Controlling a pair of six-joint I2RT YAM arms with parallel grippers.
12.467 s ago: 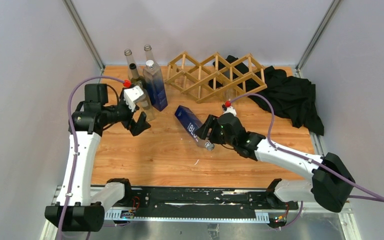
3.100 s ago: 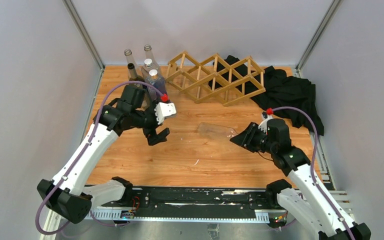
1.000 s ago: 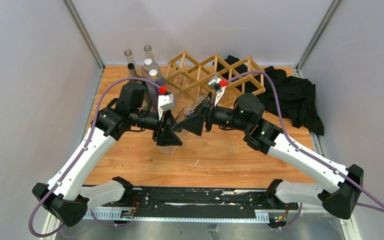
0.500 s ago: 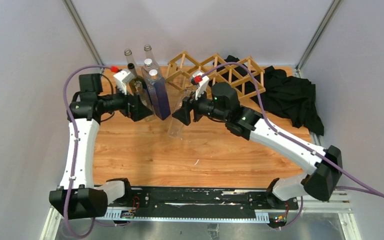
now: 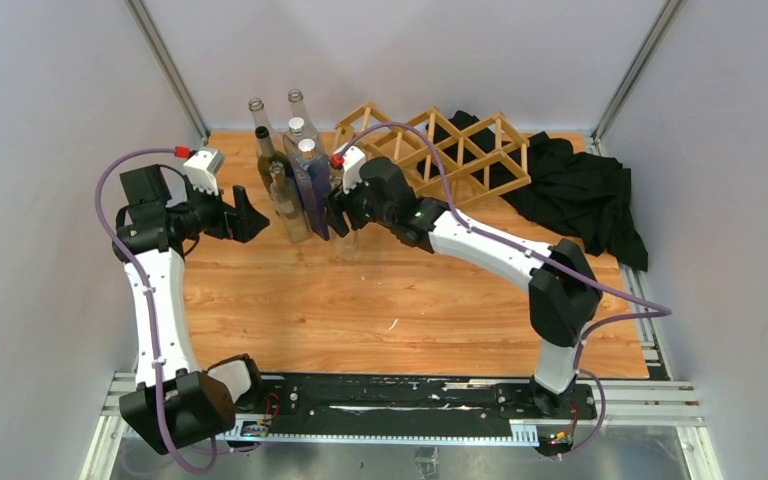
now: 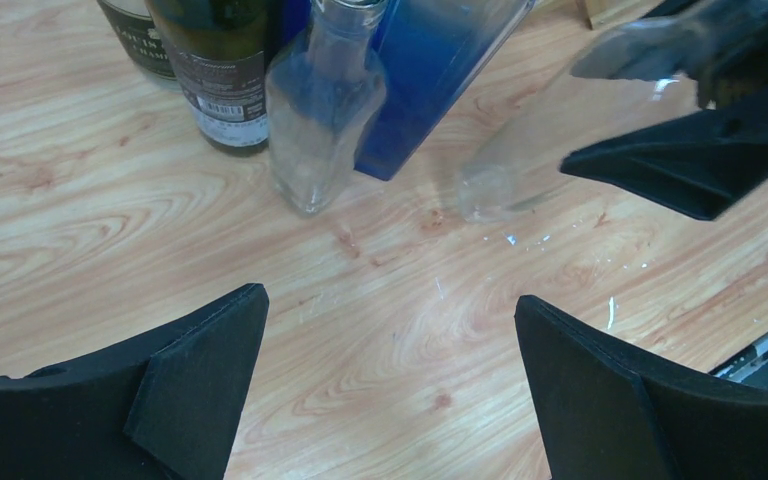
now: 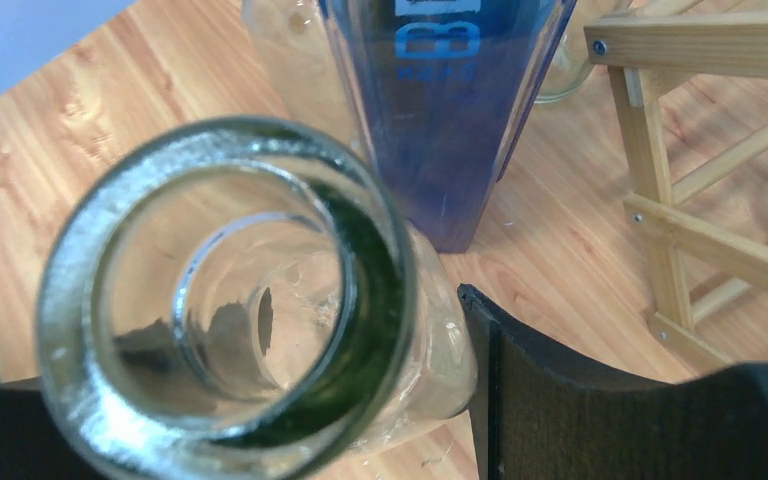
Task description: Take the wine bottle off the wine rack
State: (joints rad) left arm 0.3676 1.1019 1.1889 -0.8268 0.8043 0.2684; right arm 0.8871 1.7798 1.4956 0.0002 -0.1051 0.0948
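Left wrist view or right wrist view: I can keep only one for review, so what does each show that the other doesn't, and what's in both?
Only the left wrist view: the open left gripper, a dark labelled bottle, and the right gripper seen from outside. Only the right wrist view: the open mouth of the clear wine bottle that the right gripper grips. Both: that bottle, the blue bottle, part of the wine rack and the wooden table.
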